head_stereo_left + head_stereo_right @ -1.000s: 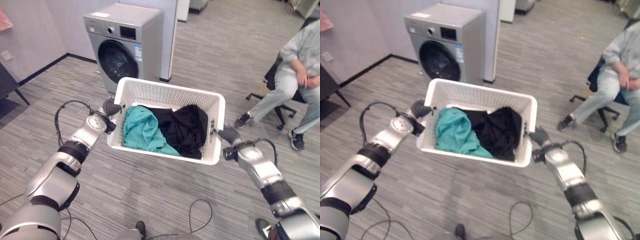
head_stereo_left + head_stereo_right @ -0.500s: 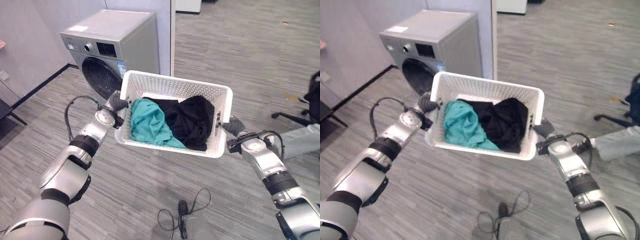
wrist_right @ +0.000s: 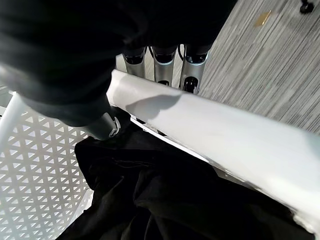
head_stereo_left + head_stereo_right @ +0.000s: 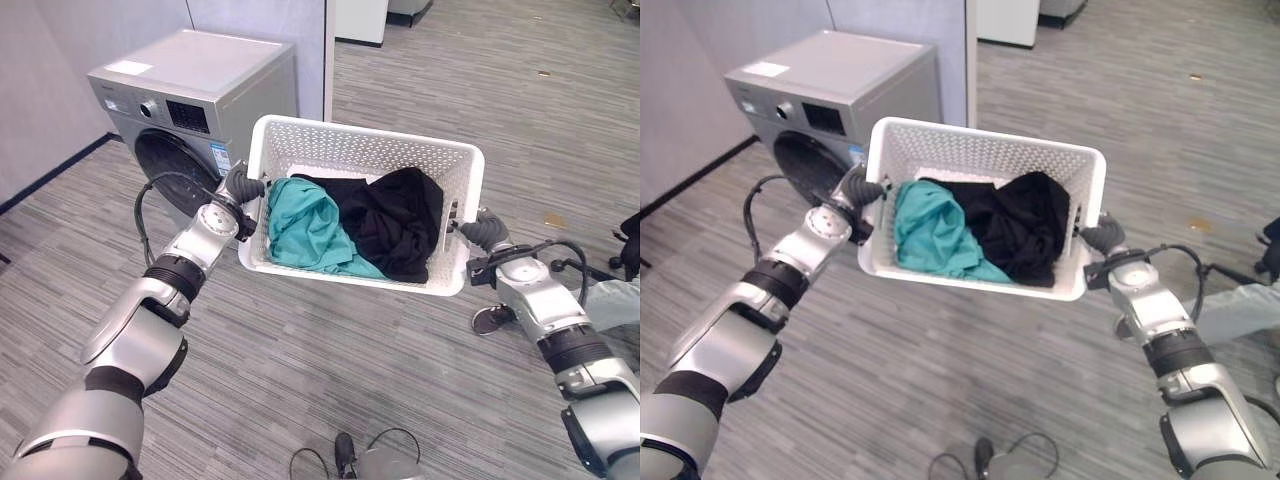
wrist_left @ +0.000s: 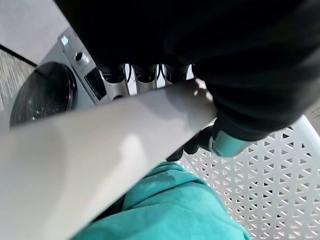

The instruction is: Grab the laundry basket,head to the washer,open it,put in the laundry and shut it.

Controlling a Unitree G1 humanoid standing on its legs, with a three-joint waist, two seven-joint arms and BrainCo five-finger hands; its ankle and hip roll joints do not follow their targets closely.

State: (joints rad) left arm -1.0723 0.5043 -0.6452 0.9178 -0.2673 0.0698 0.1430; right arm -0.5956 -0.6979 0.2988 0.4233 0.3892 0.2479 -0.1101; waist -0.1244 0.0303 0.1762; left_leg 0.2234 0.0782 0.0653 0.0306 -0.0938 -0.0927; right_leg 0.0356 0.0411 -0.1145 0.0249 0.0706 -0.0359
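So the laundry basket (image 4: 360,215) is up in the air between both hands, long axis running side to side across the robot's front. Left hand (image 4: 240,190) has its fingers (image 5: 145,75) curled through the handle slot at the left short end, thumb tucked on the inside wall. The right hand (image 4: 478,232) does the same at the right end, its fingers (image 3: 160,57) hooked through the handle slot with the thumb inside next to the black clothing (image 4: 395,222). A teal garment (image 4: 310,225) sits in the left half.

The bit that matters: the washer (image 4: 190,110) is ahead and off to the left, so the left hand is the closer one. The basket's left end looks nearly level with the washer's front, though I can't tell the gap for sure. The round door (image 4: 180,175) looks shut, so I'd guess the basket needs setting on the floor (image 4: 300,370) before a hand goes for it.
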